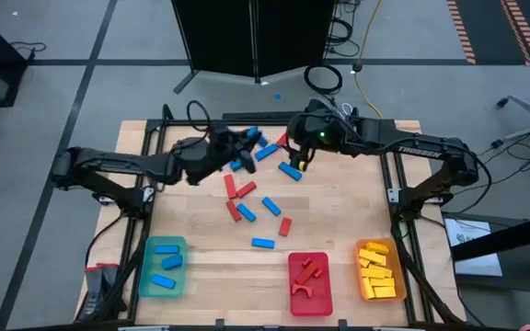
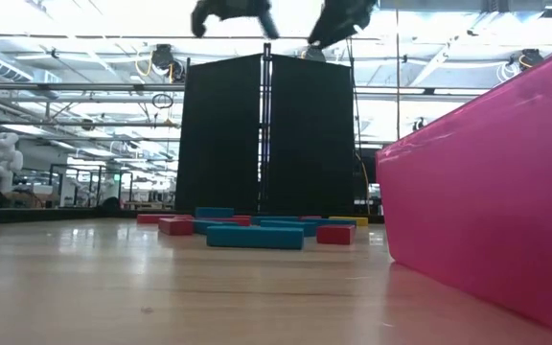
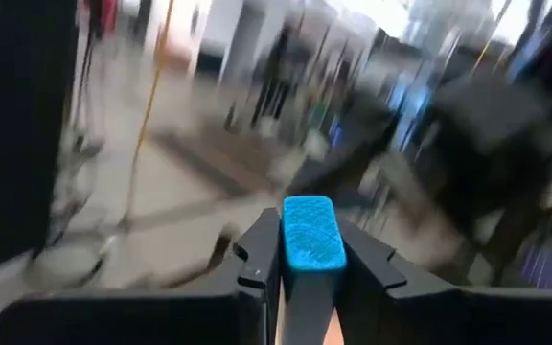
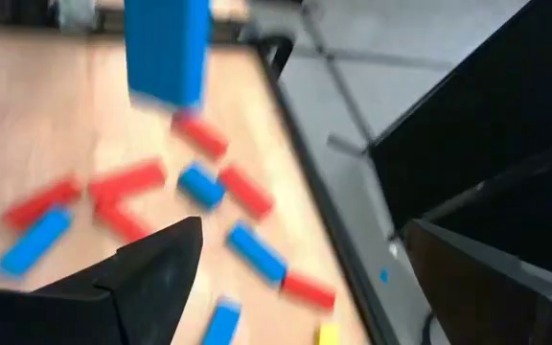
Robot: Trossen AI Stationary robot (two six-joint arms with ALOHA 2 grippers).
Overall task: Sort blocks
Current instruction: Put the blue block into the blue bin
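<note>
L hand [image 3: 310, 278] grips blue block [image 3: 312, 233], long axis across fingers.

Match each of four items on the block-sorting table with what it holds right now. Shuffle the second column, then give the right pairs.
Column one:
1. green tray
2. red tray
3. orange tray
4. left end effector

Column two:
A. yellow blocks
B. one blue block, clamped
C. several blue blocks
D. red pieces

Pairs: 1-C, 2-D, 3-A, 4-B
</note>
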